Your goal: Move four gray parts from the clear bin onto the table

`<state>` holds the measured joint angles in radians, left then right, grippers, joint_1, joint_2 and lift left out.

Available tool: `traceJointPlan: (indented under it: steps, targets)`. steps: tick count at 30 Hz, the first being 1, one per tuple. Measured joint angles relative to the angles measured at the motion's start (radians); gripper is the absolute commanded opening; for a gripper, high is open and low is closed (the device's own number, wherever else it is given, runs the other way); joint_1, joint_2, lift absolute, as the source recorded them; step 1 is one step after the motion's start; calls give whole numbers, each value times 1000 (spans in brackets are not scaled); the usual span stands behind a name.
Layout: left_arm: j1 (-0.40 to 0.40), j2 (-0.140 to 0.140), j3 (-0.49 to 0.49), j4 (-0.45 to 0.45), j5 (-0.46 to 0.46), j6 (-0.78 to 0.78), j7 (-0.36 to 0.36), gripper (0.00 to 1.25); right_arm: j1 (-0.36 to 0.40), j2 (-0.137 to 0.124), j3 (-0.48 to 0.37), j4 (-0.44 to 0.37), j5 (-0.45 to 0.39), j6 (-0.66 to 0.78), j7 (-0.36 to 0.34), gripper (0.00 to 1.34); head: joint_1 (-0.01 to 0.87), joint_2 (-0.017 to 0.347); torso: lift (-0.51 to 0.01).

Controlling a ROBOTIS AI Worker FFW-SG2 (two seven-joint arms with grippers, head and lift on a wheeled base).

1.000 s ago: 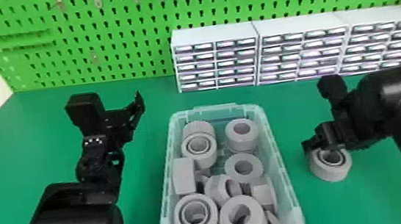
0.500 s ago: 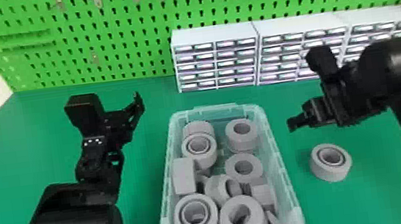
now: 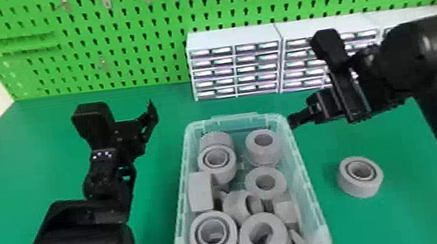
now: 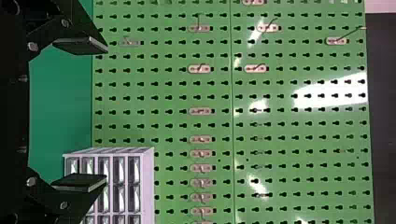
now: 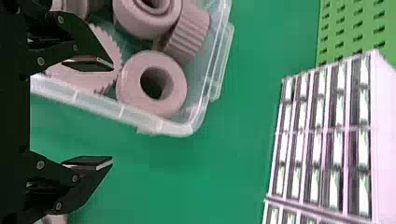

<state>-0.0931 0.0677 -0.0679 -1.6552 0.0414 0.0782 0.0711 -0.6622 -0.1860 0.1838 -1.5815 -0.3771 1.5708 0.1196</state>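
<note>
The right pincer [image 3: 321, 112] has moved up and away from the gray part [image 3: 344, 185] lying to the right of the clear bin [image 3: 311, 184], over to the bin's far right corner. A second ago it was down at that part; half a second ago it was already clear of it, and the part has stayed put since. The part sits on the green surface [image 3: 395, 213], its ring-shaped face up, apart from the bin.

The right pincer is released, its two fingers spread with nothing between them. In the right wrist view, one finger [image 5: 88, 63] overlaps the bin and the parts inside, while the other [image 5: 91, 162] shows beside the bin, against the surface.

The other gray parts [image 3: 263, 234] are heaped in the bin: several show their round holes, some lie tipped on their sides, and one rests by the far right corner.

The left pincer [image 3: 126, 131] is parked to the left of the bin, also released and empty, its fingers well apart. Behind the bin stand white drawer cabinets [image 3: 232, 37], with a green pegboard [image 3: 118, 44] at their back.
</note>
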Motion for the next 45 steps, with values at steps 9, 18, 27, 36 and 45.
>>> traceJointPlan:
  steps: [9,18,27,36,45]
  targets:
    - [-2,0,-1,0,0,0,0,957,-27,7,63,6,-28,-6,0,796,693,72,-52]
    - [-4,0,-1,0,0,0,0,957,-55,8,137,57,-51,-66,15,818,693,72,-52]
    - [-4,0,0,0,5,0,1,957,-100,14,256,143,102,-148,281,854,693,72,-52]
    - [-4,1,2,0,5,0,1,959,-125,26,321,225,259,-207,405,862,693,72,-52]
    - [-4,0,2,0,6,0,1,957,-125,29,345,302,283,-280,444,864,693,72,-52]
